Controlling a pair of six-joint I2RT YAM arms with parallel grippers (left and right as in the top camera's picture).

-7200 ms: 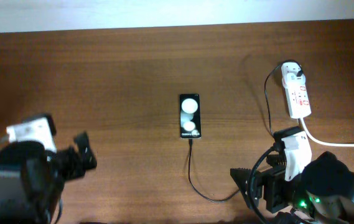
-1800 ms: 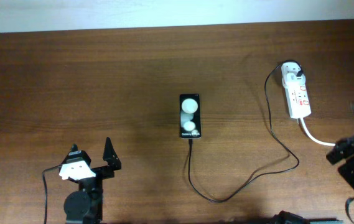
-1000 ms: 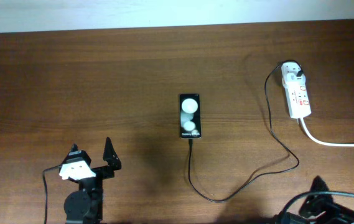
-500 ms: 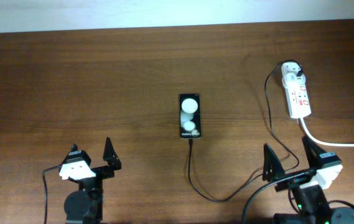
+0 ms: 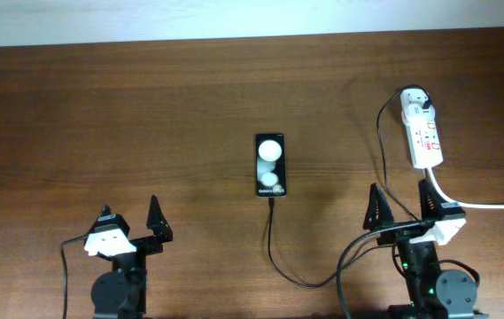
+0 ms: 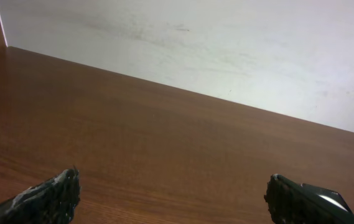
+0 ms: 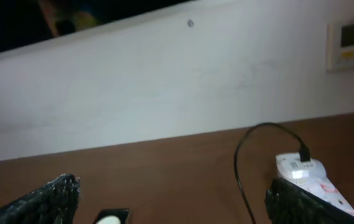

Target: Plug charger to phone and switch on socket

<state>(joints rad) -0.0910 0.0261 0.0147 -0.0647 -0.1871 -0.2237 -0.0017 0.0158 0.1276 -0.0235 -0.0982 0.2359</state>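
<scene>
The black phone (image 5: 270, 166) lies flat at the table's middle, with two white round spots. The thin black charger cable (image 5: 274, 252) runs from the phone's near end, loops right and climbs to the white adapter (image 5: 414, 97) on the white socket (image 5: 422, 133) at far right. In the right wrist view the socket (image 7: 307, 175) shows a lit spot, the cable (image 7: 242, 168) arcs beside it, and the phone (image 7: 109, 218) sits at the bottom edge. My left gripper (image 5: 130, 220) is open and empty at front left. My right gripper (image 5: 401, 206) is open and empty, just below the socket.
The socket's thick white cord (image 5: 482, 206) runs off to the right past my right arm. A white wall (image 6: 226, 43) stands behind the table's far edge. A wall panel (image 7: 351, 43) hangs on the wall at the upper right of the right wrist view.
My right arm has swung in from the right edge and is still moving at front right, gripper open and pointing at the socket. The left arm has come down; the phone and cable have not moved.
</scene>
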